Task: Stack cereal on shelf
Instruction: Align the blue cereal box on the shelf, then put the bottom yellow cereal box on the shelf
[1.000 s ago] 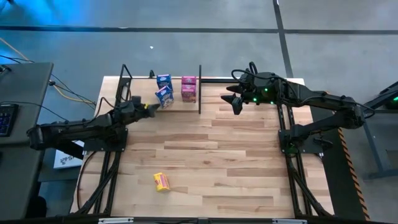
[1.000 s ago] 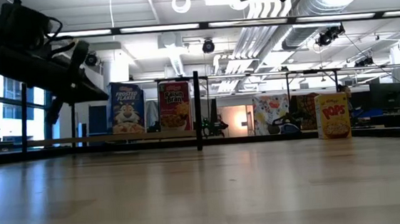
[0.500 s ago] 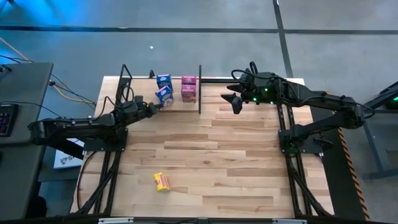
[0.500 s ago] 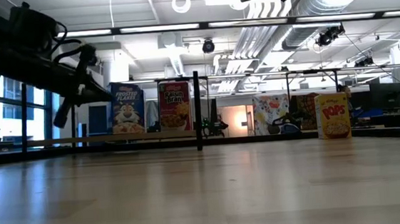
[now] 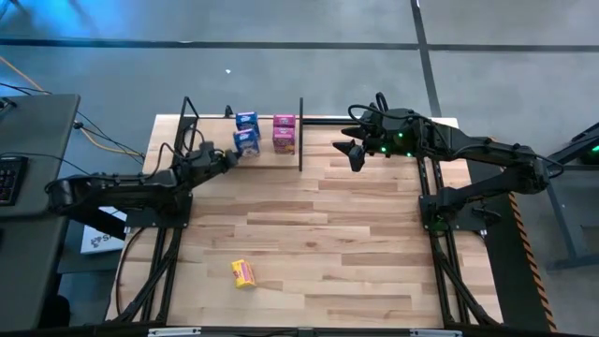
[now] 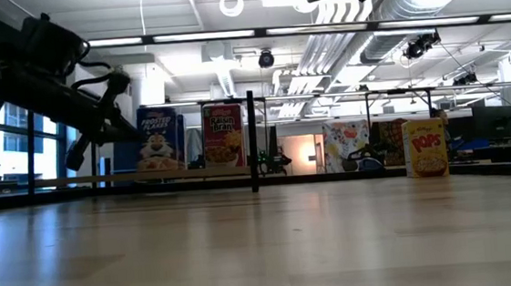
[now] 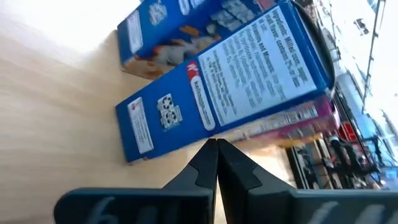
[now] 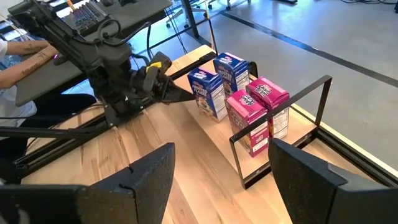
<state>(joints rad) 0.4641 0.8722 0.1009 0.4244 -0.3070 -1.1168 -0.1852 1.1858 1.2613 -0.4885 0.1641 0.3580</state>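
My clenched left claw has pushed forward to nudge the nearer blue box square on the shelf, my right claw spread idle above, two yellow boxes unshelved.

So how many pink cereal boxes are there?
2: one pink box, a second pink box right behind it, both standing on the shelf beside the blue boxes.

The left pincer touches the nearer of two boxes on the shelf; two more boxes stand beyond. The right pincer hovers past the shelf's post. Another box lies well behind on the table.
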